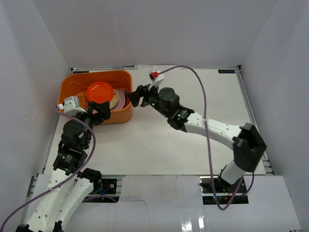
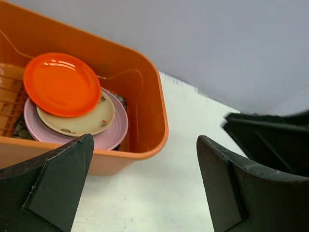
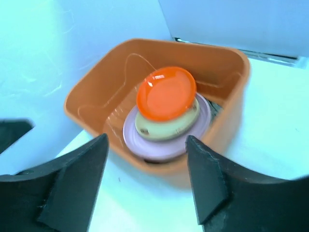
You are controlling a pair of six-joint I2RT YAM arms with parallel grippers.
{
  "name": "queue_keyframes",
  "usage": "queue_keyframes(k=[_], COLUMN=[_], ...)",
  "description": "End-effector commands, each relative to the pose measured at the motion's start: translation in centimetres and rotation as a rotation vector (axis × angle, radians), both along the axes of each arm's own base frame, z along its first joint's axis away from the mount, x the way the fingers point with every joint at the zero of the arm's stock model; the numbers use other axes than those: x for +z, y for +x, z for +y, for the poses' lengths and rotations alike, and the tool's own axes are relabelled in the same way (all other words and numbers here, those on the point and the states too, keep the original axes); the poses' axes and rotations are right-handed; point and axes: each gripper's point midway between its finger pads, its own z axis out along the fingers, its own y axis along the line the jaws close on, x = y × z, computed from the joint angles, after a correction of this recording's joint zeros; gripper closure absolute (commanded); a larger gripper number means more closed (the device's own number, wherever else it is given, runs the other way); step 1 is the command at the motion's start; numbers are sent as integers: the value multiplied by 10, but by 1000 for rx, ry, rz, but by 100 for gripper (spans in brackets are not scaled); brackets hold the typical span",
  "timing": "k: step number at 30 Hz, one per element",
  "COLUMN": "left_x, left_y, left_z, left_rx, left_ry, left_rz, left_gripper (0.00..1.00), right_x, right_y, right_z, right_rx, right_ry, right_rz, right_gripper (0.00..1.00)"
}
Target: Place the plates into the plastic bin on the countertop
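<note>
The plastic bin [image 1: 119,116] sits in the upper left of the top view, on the white worktop [image 1: 159,145]. Inside it the plates are stacked: an orange-red plate [image 1: 100,91] on top and slightly tilted, a cream plate [image 2: 91,118] under it, and a pink plate [image 2: 113,135] below that. A dark patterned edge [image 2: 18,126] peeps out at the bottom.

From this, the loading looks close to done, and the step in hand is likely getting both arms clear of the bin. To do that well, rise before swinging back. The bin is light plastic and a knock on its rolled rim could slide it or shake the tilted top plate off the stack. The two arms are near each other at the bin's right corner, so move one at a time.

The left pincer [image 2: 145,145] hangs over the near rim of the bin, jaws spread wide, holding nothing and touching nothing. The right pincer [image 3: 147,140] is also wide and empty. In the top view it is just beside the bin's right wall, though whether it touches the rim cannot be told
</note>
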Motion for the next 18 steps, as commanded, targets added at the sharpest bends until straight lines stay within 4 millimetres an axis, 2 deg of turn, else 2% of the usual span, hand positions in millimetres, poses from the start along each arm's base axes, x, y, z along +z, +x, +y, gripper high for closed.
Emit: queue_keyframes(k=[1,2,3,4,5,6,8,9,11,12,14,16,18], left_x=[14,13,11,11,10,13,16,19,19,16,9,-3,-8], left_y=[-10,-13,-18,-22,-26,-36,-46,-51,-59,-62,-64,-62,-59], left_z=[-16,-21,-34,-41,-47,-61,-70,-73,-80,-81,-82,-81,-81], left_rx=[-101,-131,-211,-256,-292,-389,-458,-486,-540,-551,-564,-550,-534], left_ry=[-39,-48,-46,-45,-53,-55,-59,-59,-54,-54,-54,-67,-90], left_rz=[-8,-4,1,2,7,-3,-17,-29,-35,-38,-23,11,33], left_gripper=[2,2,2,2,2,2,2,2,2,2,2,2,2], right_x=[16,-23,-1,-10,-42,-29,-48,-58,-67,-78,-84,-96,-91], right_y=[-32,-42,-51,-56,-62,-65,-69,-72,-78,-78,-84,-88,-91], right_z=[-49,-68,-96,-114,-132,-160,-190,-214,-237,-247,-259,-264,-266], right_rx=[-5,-18,-70,-109,-140,-222,-301,-373,-436,-468,-485,-485,-475], right_ry=[17,-46,2,-8,-60,-18,-49,-51,-57,-78,-88,-91,-65], right_rz=[-66,-27,-57,-46,-11,-29,-4,1,19,34,46,52,37], right_gripper=[24,13,4,9,10,10,10,10,10,10,10,10,10])
